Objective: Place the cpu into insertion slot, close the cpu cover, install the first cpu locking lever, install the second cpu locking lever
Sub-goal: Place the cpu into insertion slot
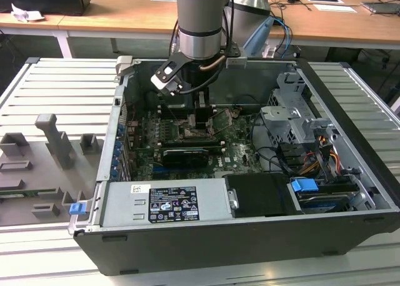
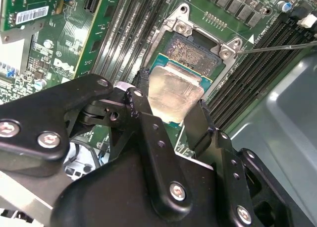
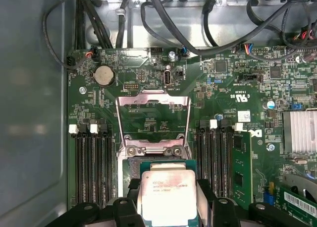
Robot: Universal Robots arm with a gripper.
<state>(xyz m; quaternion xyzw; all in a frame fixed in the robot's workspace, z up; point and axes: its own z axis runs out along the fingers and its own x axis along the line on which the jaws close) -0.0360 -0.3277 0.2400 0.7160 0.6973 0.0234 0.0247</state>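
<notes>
My gripper [image 1: 200, 114] reaches down into the open computer case over the green motherboard. It is shut on the cpu [image 2: 174, 94], a flat silver square chip held by its edges between the two black fingers [image 2: 198, 123]. The chip [image 3: 167, 196] hangs tilted just above the insertion slot [image 2: 192, 51], whose dark pin field shows past the chip's edge. The cpu cover [image 3: 153, 99], a silver frame with a large cut-out, stands flipped open beyond the slot. A thin metal locking lever [image 2: 277, 45] sticks out sideways from the slot's corner.
Long black memory slots [image 3: 91, 167] flank the socket on both sides. Black cables [image 3: 163, 24] loop along the board's far edge. A power supply [image 1: 165, 202] and a drive cage [image 1: 294, 117] crowd the case. Grey fixtures [image 1: 53, 142] stand on the table at the exterior view's left.
</notes>
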